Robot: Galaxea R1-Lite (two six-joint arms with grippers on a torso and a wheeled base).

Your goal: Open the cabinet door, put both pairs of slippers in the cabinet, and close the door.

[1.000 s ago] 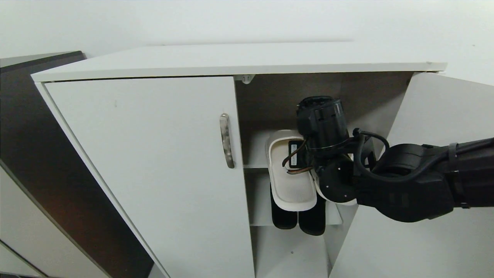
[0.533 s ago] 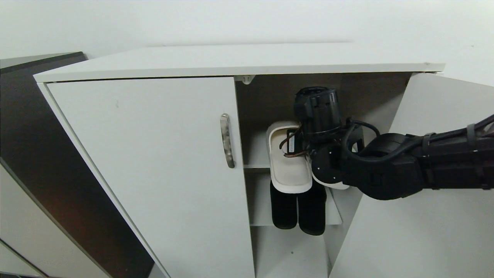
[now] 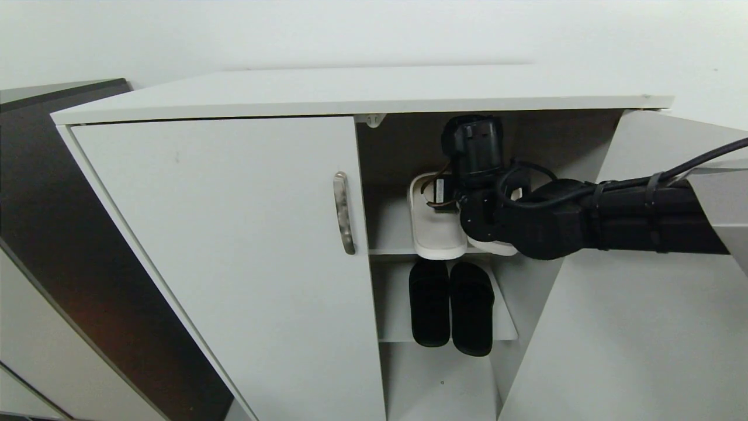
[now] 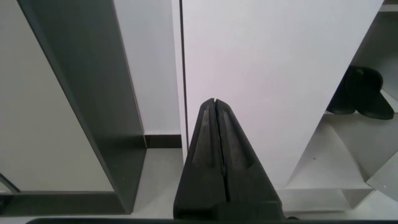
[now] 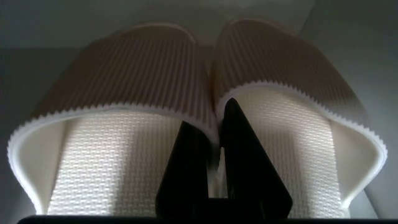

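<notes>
White slippers [image 5: 143,81], with ribbed straps and woven-textured footbeds, sit clamped side by side in the right claw [image 5: 215,121] above rounded black slippers [image 3: 450,304]; left claw [image 4: 214,106] pressed together

No text, number or sign can be read on anything here: the one candidate, a small pale label [image 3: 442,189] on the dark wrist housing of the right arm [image 3: 584,225] inside the cabinet [image 3: 362,88], carries print too small to make out.
</notes>
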